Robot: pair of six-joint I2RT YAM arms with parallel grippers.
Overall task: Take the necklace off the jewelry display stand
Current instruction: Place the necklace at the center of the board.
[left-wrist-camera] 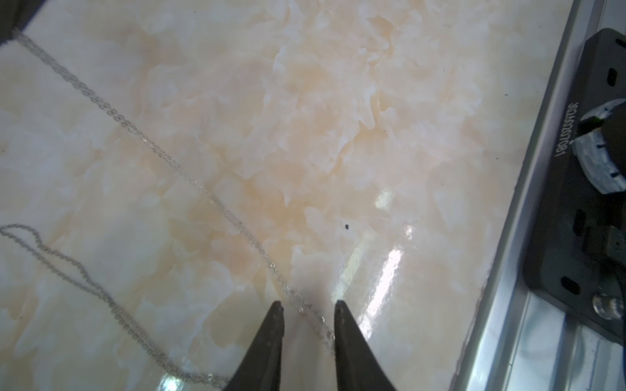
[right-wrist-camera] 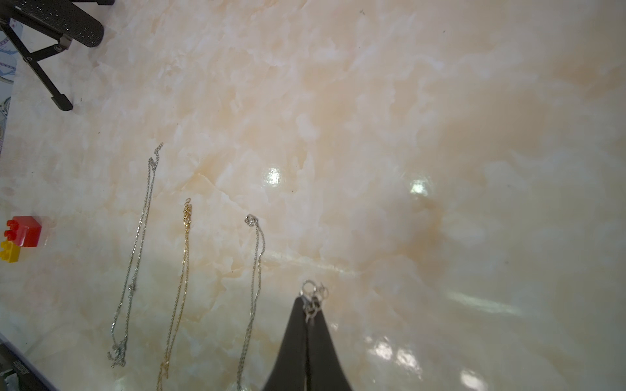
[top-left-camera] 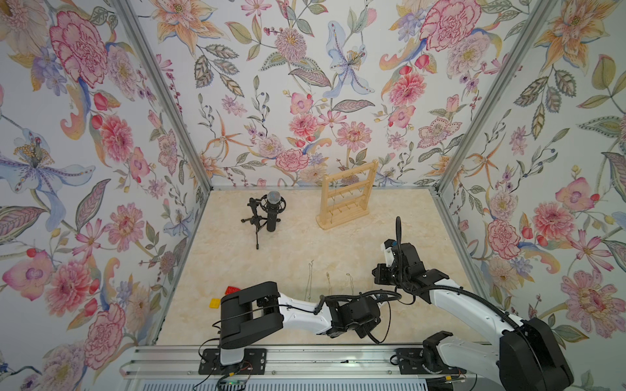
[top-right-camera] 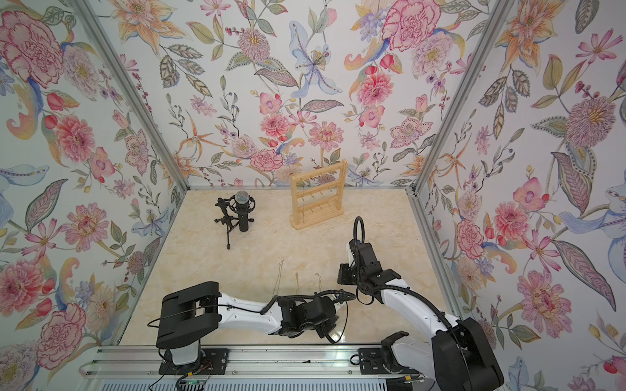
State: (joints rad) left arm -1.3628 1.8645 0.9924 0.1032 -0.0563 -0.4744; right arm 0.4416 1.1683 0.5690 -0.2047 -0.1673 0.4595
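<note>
Right claw [right-wrist-camera: 309,301] pinches the necklace [right-wrist-camera: 306,287] by its clasp — left claw [left-wrist-camera: 308,303], jaws part-spread, straddles a silver chain [left-wrist-camera: 203,189] lying slantwise between them.

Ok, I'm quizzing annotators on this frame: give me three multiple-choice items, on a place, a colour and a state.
1. The gold chain lies: A between two silver chains; B hanging in the air; C coiled in a heap.
2. The two bricks are: A blue and green; B red and yellow; C both white.
3. The right gripper is: A wide open; B shut on nothing; C shut on a necklace.
Answers: 1 A, a silver chain runs along each side of it; 2 B, the right wrist view shows both colours; 3 C, the clasp sticks out between its closed tips.
</note>
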